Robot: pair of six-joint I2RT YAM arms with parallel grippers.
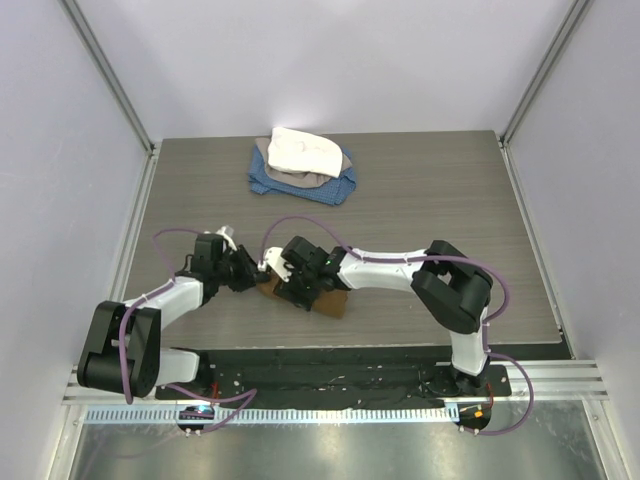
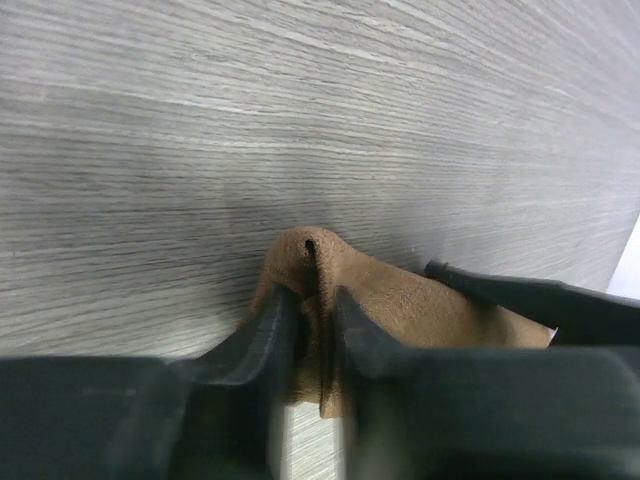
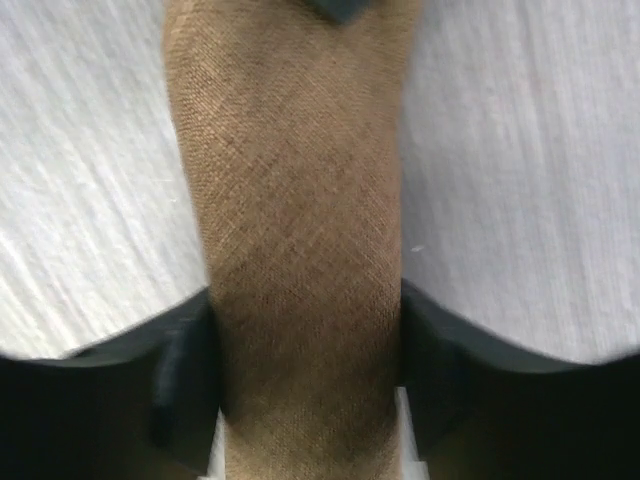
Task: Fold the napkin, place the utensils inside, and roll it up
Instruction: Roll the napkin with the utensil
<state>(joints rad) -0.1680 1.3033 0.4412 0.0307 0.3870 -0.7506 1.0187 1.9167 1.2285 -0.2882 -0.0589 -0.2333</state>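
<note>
The tan-brown napkin point(image 1: 333, 303) lies near the table's front edge as a folded strip, partly covered by both grippers. In the right wrist view the napkin runs straight between the jaws of my right gripper point(image 3: 305, 370), and both fingers press against its sides. At the strip's left end, my left gripper point(image 2: 312, 310) is opening around a pinched fold of the napkin point(image 2: 420, 305). From above, the left gripper point(image 1: 257, 276) and the right gripper point(image 1: 300, 293) stand close together over the strip. No utensils are in view.
A white cloth point(image 1: 300, 150) is heaped on a blue cloth point(image 1: 330, 188) at the back middle of the table. A dark finger point(image 2: 530, 298) of the right gripper crosses behind the napkin in the left wrist view. Walls close in the left and right sides.
</note>
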